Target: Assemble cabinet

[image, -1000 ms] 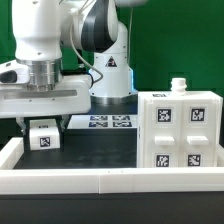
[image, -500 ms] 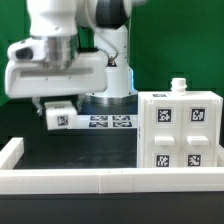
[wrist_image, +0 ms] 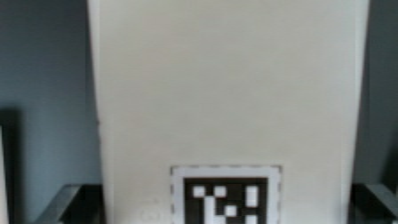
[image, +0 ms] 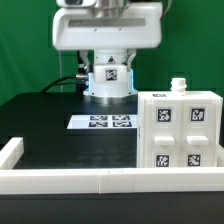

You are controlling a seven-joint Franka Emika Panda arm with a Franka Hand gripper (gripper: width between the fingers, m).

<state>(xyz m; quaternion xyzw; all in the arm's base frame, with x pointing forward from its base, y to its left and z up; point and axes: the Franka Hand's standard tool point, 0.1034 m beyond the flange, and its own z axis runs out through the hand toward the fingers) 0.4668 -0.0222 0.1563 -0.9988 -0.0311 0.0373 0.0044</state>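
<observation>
The cabinet [image: 178, 132] is the biggest thing here. It is a tall white box that stands upright on the black table [image: 40, 115]. It is lower than the gripper [image: 111, 58] and off to its side, toward the exterior view's right. They are well apart.

The flat marker board [image: 108, 122] lies on the table, down under the gripper.

The gripper hangs high up, in front of the arm's base. Its fingers squeeze a small white block [image: 111, 72], so it is closed on that block. In the wrist view the block [wrist_image: 222, 110] fills the middle. Its long side runs straight out from the gripper, and it has a black-and-white tag near one end. Dark bits at both sides look like the fingers, but they are blurry.

A little knob [image: 178, 85] sticks up from the top of the cabinet.

There is only one arm. I think its next job is to carry the block sideways and down to the cabinet.

A second ago the gripper was low, near the table, at the exterior view's left. Now it has gone up and over to the middle, with the block. The cabinet has not moved.
</observation>
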